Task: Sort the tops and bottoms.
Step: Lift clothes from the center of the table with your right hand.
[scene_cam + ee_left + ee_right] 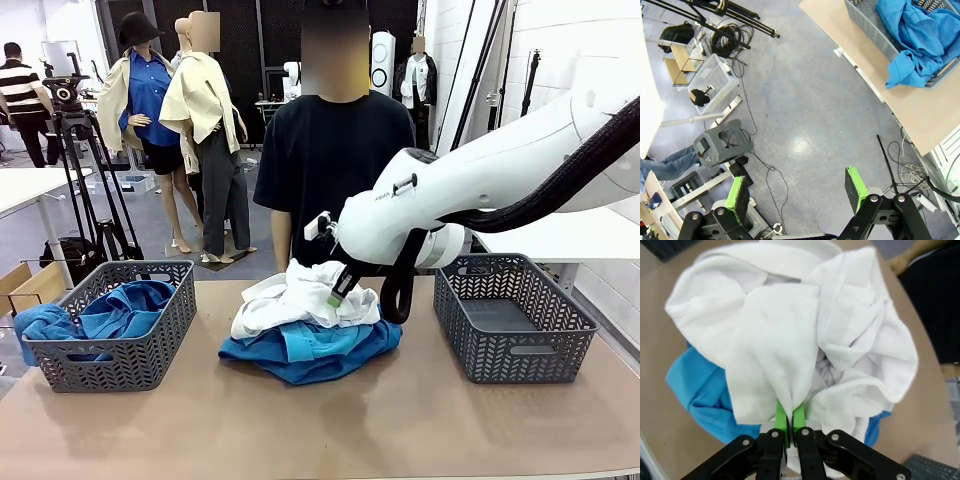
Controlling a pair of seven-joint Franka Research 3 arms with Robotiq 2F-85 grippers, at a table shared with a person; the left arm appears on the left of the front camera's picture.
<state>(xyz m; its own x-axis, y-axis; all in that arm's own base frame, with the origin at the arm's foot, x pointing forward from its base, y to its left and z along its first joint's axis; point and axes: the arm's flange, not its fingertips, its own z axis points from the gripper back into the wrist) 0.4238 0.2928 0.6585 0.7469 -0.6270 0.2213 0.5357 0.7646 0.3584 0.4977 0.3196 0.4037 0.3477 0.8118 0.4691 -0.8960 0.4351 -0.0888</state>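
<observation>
The table (400, 430) spans the front view, with a person (330, 150) standing at its far edge. The right arm (480, 180) extends in from the right side and bends down over the middle, its wrist tipped so the fingers point down at the pile. The left basket (120, 365) near one end holds the royal blue tops (125, 305), one of them hanging over the rim; the right basket (510, 355) stands at the other end, its grey floor showing. Between them the white top (290, 300) lies crumpled on a turquoise top (310, 355) that spreads flat on the table. The white cloth looks light, soft and limp, so it will likely sag and trail its sleeves when raised, and it may drag the turquoise layer beneath. A raised fold near the middle of the bulk seems the sound place to take hold, with a high lift to follow. The right gripper (789, 415) has its green pads (781, 415) pressed nearly together on just such a fold of the white top (790, 340), the turquoise top (695, 390) showing below it. The left gripper (796, 189) hangs off the table's side above the floor, jaws wide apart and holding nothing, the royal blue tops (912, 35) in their basket well beyond it.
</observation>
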